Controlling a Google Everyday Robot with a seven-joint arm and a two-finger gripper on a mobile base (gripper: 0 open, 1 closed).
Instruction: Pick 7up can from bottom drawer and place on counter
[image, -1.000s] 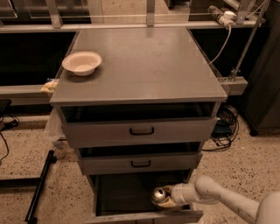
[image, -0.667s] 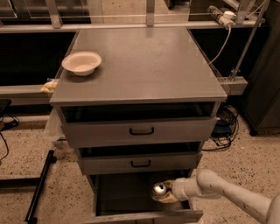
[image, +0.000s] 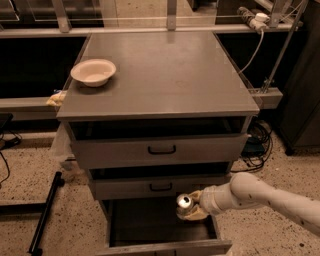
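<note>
The 7up can (image: 184, 204), silvery with a shiny top, is held in my gripper (image: 192, 206) just above the open bottom drawer (image: 165, 246), in front of the middle drawer's face. My white arm reaches in from the lower right. The fingers are shut on the can. The bottom drawer's dark interior lies below the can. The counter (image: 170, 75) is the broad grey top of the cabinet, well above the can.
A cream bowl (image: 93, 72) stands at the counter's left edge. Two shallower drawers with black handles (image: 161, 149) are partly pulled out above the can. A black bar (image: 45, 212) lies on the floor at left. Cables hang at right.
The can has risen from inside the bottom drawer, held in my gripper, and moved straight up.
</note>
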